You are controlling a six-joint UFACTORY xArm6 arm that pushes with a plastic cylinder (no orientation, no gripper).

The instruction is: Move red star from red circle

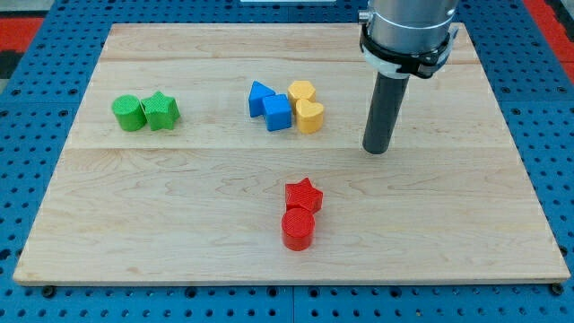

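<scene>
The red star (303,194) lies near the middle bottom of the wooden board (179,233), touching the red circle (298,229) just below it. My tip (376,149) rests on the board up and to the right of the red star, well apart from it and to the right of the yellow blocks.
A green circle (128,113) and a green star (160,110) touch at the view's left. A blue block (261,96) and a blue cube (278,113) sit beside two yellow blocks (302,91) (309,117) at top centre. Blue pegboard (36,108) surrounds the board.
</scene>
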